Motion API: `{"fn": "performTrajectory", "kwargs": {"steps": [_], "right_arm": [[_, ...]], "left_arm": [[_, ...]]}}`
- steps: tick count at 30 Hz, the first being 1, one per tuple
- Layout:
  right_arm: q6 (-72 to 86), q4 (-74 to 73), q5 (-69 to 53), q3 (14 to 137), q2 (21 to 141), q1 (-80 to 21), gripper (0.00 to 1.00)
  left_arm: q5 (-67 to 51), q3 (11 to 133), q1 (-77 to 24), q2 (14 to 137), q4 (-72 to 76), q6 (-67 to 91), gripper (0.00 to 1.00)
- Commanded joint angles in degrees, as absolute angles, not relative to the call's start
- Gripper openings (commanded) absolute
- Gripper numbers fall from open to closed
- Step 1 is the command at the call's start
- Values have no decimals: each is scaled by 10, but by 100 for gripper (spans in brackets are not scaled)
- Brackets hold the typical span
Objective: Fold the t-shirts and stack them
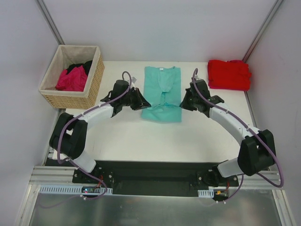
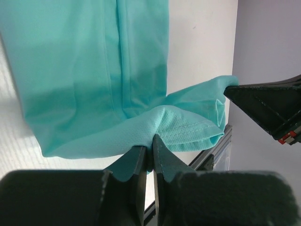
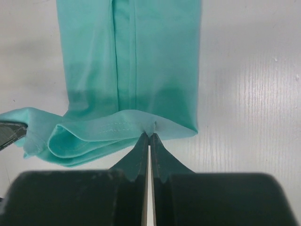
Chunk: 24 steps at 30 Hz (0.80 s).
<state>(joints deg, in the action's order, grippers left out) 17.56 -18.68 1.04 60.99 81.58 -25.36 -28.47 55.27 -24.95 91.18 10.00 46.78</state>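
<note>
We count four shirts. One teal shirt lies mid-table as a long strip, its near hem lifted between two grippers: the left gripper is clamped on the hem's left corner and the right gripper is pinched tight on its right corner. One red shirt sits folded at the far right corner. One magenta shirt and one black shirt lie in the single basket, far left

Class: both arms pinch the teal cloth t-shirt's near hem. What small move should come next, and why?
Probably carry the hem toward the collar, both arms together. The left gripper and right gripper are shut on the lifted hem of the teal cloth t-shirt, already folded narrow, its far part flat.
</note>
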Motion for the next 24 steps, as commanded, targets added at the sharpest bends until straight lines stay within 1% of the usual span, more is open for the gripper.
{"fn": "performTrajectory", "kwargs": {"steps": [1,13,19,24], "right_arm": [[160,-176,5,651,835,-244,1],[156,-154,-36,688,911,-206,1],[161,-137,-52,710,975,-189,1],[164,-131,-64,754,1032,-183,1]], "left_arm": [[-290,590,-230,931,99,447,6],[-306,675,-207,1012,92,434,6],[-314,717,-201,1067,92,433,6],[-321,736,-190,1114,101,437,6]]}}
